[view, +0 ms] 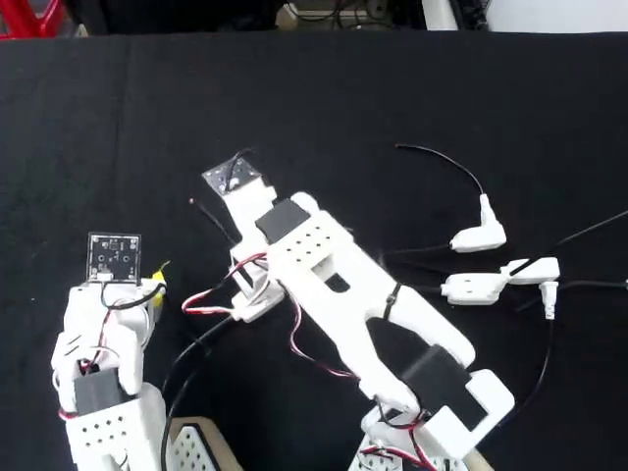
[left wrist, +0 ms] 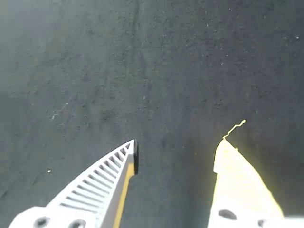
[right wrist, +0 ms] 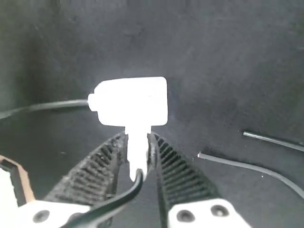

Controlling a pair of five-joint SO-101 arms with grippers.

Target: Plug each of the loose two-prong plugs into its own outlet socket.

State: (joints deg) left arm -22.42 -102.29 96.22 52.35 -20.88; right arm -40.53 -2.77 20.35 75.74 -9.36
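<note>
Black cloth (view: 392,88) all over. The plug (right wrist: 131,102) in the right gripper (right wrist: 138,161) is plain white, its cord (right wrist: 47,107) black — the pads (right wrist: 102,166) black and ribbed. On the left gripper (left wrist: 175,152), one finger (left wrist: 102,180) is white, slatted, yellow-edged. More white plugs (view: 479,237) lie at three o'clock.

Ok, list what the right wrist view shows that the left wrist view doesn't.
Right wrist view, missing from the left: the right gripper clamped on a white plug, a cable leaving the plug, and two loose cables lying nearby.
Left wrist view, missing from the right: the left gripper, open and holding nothing, with one yellow finger.
Shared: the black cloth underneath.
</note>
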